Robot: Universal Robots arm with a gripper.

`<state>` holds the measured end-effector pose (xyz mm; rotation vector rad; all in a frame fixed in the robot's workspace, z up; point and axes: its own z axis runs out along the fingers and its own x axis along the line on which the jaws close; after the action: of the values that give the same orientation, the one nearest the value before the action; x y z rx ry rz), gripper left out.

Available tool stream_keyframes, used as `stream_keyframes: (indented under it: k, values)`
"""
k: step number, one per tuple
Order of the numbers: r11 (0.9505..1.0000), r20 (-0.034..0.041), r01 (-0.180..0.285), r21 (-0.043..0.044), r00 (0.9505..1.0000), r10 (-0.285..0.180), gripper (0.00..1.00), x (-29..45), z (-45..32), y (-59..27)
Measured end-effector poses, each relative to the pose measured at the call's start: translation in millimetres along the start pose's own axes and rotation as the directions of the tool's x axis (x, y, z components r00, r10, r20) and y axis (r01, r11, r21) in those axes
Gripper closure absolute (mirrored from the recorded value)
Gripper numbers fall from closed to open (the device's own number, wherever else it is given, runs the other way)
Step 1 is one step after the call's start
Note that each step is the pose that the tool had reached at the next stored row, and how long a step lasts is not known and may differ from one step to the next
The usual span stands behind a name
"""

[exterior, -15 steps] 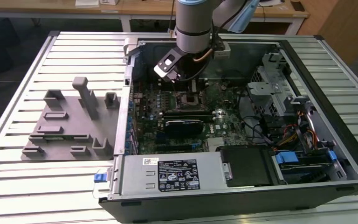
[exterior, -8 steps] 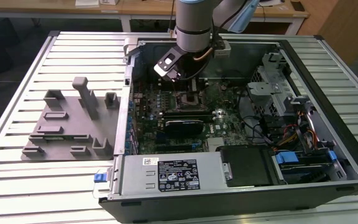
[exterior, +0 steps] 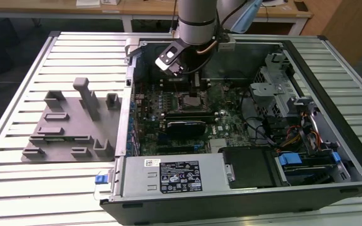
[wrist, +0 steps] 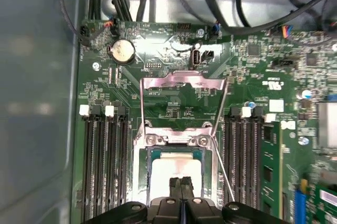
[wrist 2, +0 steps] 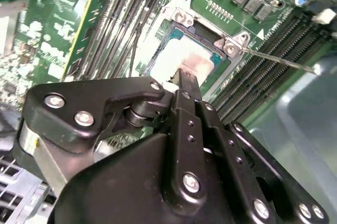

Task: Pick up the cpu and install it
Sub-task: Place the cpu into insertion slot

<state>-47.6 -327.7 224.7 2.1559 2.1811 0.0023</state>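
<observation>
Narrowed to a slit, fingertips pressed together with no gap: the gripper (wrist 2: pixel 187 78), reaching down inside the open computer case (exterior: pixel 338 108). Tips right at the shiny top of the cpu (wrist 2: pixel 172 56), contact impossible to confirm. Lying flat within the socket frame (wrist: pixel 176 139) on the green motherboard (exterior: pixel 228 120), load plate (wrist: pixel 184 82) swung back, thin lever (wrist: pixel 223 111) standing free beside it. Flanked by dark memory slots (wrist: pixel 102 166). Well apart toward the exterior view's left, on the slatted table (exterior: pixel 17 183): the grey fixture block (exterior: pixel 64 129).
</observation>
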Motion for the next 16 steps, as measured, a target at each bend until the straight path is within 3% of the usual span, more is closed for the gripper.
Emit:
stream_keyframes:
  k: [9,16]
  values:
    - [1.0,0.0001,0.0,-0.0039,1.0,0.0,0.89,-1.6,-31.9,1.7]
    - [1.0,0.0002,0.0,-0.0042,1.0,0.0,0.89,-1.3,-35.0,2.0]
